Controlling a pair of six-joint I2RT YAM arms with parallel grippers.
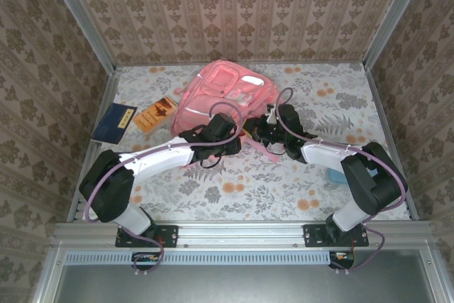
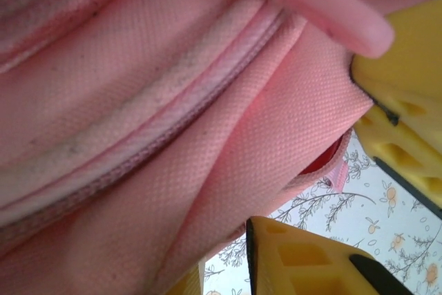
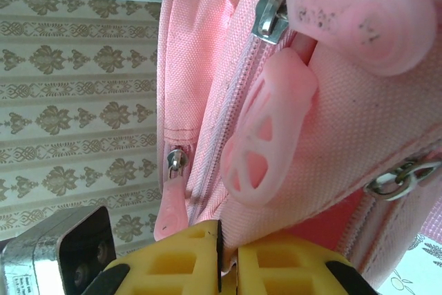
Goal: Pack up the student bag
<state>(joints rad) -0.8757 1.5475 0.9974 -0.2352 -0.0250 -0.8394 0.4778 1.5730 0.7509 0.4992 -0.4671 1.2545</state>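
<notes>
Blue book (image 1: 113, 123) and orange book (image 1: 157, 113) were noted flat on the bench (image 1: 340, 97), well out to the left of the left hand (image 1: 227, 137) and apart from the bag. A pale blue item (image 1: 336, 176) was seen behind the right hand (image 1: 261, 131), partly hidden under that forearm. In the right wrist view a rubbery pink zip pull (image 3: 266, 136) and a metal slider (image 3: 269, 12) were recorded directly ahead of the fingertips, crowding the approach.

The student bag (image 1: 225, 94) was found lying flat, pocket side up, immediately ahead of both hands, with its near edge at the fingertips. Its long axis was observed to run away from the hands toward the far wall, skewed slightly rightward.

Both arms were extended forward and angled inward, so the hands met close together at the bag's near edge. The left hand's yellow fingers (image 2: 407, 101) were held apart, a fold of bag fabric touching one. The right hand's fingers (image 3: 179, 262) were slightly apart, a thin sliver of pink fabric between.
</notes>
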